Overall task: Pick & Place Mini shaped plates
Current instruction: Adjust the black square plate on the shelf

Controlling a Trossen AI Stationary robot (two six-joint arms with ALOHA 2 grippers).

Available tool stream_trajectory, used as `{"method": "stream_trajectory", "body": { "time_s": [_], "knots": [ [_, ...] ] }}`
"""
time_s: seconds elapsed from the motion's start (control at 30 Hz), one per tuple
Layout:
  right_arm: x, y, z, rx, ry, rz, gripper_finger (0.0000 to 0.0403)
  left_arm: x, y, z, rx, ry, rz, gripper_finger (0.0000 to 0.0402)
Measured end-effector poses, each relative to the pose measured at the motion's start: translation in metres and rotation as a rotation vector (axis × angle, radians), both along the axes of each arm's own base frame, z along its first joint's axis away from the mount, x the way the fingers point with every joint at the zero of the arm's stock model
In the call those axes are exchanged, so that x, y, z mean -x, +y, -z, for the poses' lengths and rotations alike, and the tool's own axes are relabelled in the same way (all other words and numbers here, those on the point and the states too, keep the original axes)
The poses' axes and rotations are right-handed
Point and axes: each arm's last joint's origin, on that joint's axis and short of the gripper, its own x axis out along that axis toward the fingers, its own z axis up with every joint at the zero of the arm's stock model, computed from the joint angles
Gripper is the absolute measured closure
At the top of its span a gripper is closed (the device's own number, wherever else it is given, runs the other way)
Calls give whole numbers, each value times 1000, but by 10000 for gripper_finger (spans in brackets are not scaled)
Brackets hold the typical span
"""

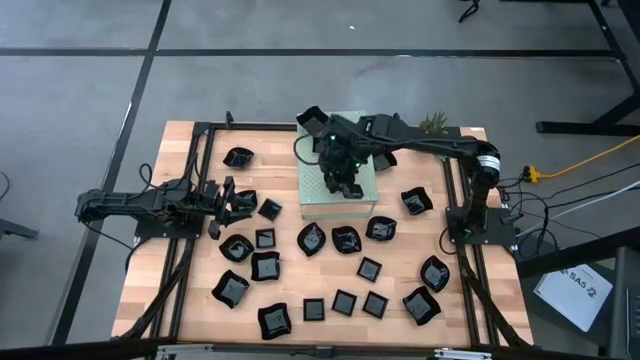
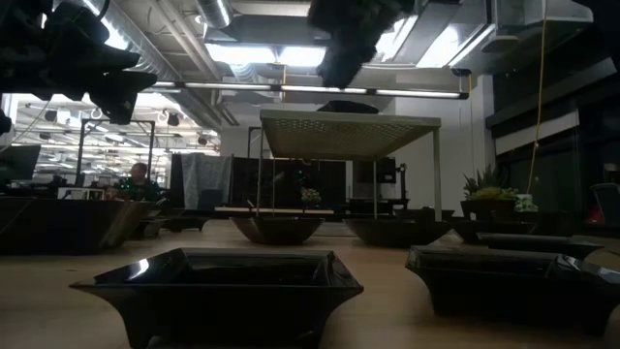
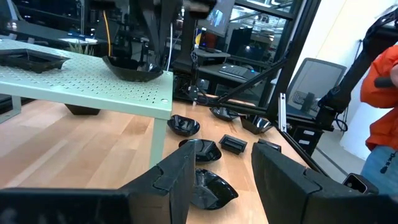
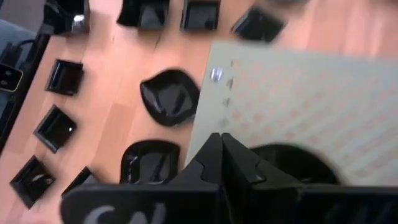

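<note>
Top-down and wrist views, two-arm rig at wooden surface point(image 1: 200, 300).

Right hand point(image 1: 345, 185): over pale green perforated box point(image 1: 315, 205) at far-centre of surface; fingers pressed together, tips meeting in right wrist view point(image 4: 219, 146). Whether anything pinched: cannot tell. Round dark plate point(image 4: 298, 163) on box top just beside and partly behind the fingertips; same plate point(image 3: 134, 67) visible in left wrist view, resting on box top near its corner, w/ right arm directly above. Second plate point(image 1: 312, 120) at far-left corner of box, apart from right hand.

Left hand point(image 1: 232, 200): near left edge of surface, approx. mid-depth, fingers spread, nothing between them. Closest plates: one point(image 1: 269, 209) just beside fingertips toward centre, another point(image 1: 237, 247) near, toward front edge. In left wrist view, wavy-rimmed plate point(image 3: 211, 190) seen through gap between spread fingers, lying on surface beyond, not touching.

Remaining mini shaped plates point(image 1: 345, 300): scattered over front half and right side of surface, square and wavy-rimmed types mixed, mostly apart from each other; one point(image 1: 238, 157) toward far-left corner; one point(image 1: 416, 201) right of box.

Small spiky plant point(image 1: 432, 121) at far edge, right of box. Person in orange sleeve point(image 3: 379, 81) beyond surface, left wrist view only.
</note>
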Motion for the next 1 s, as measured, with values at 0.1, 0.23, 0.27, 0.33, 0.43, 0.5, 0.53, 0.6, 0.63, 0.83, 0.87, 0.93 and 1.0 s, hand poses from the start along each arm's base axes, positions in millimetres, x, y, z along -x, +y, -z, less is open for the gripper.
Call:
{"method": "stream_trajectory", "body": {
  "time_s": [0.1,0.23,0.27,0.33,0.43,0.5,0.53,0.6,0.63,0.83,0.87,0.93,1.0],
  "knots": [
    [0,-5,-19,84,-68,-1,398,0,0,0,0,0,0,249],
    [1,-24,-28,236,-105,104,398,0,0,0,0,0,0,249],
    [1,-29,-25,256,-104,129,398,0,0,0,0,0,0,249],
    [1,-39,-15,276,-86,167,398,0,0,0,0,0,0,249],
    [0,-48,5,270,-73,217,398,0,0,0,0,0,0,249],
    [-1,-53,16,274,-78,268,398,0,0,0,0,-1,0,249],
    [-1,-56,21,278,-77,290,398,0,0,0,0,0,0,249],
    [-1,-62,27,302,-80,332,398,0,0,0,0,0,0,249],
    [-2,-64,29,315,-83,350,398,0,0,0,0,0,0,249],
    [0,-66,30,316,-73,381,398,0,0,0,0,0,0,249],
    [1,-67,31,313,-65,382,398,0,0,0,0,-1,0,249],
    [3,-68,32,305,-46,391,398,0,0,0,0,0,0,249],
    [5,-69,33,295,-24,401,398,0,0,0,0,0,0,249]
  ]
}}
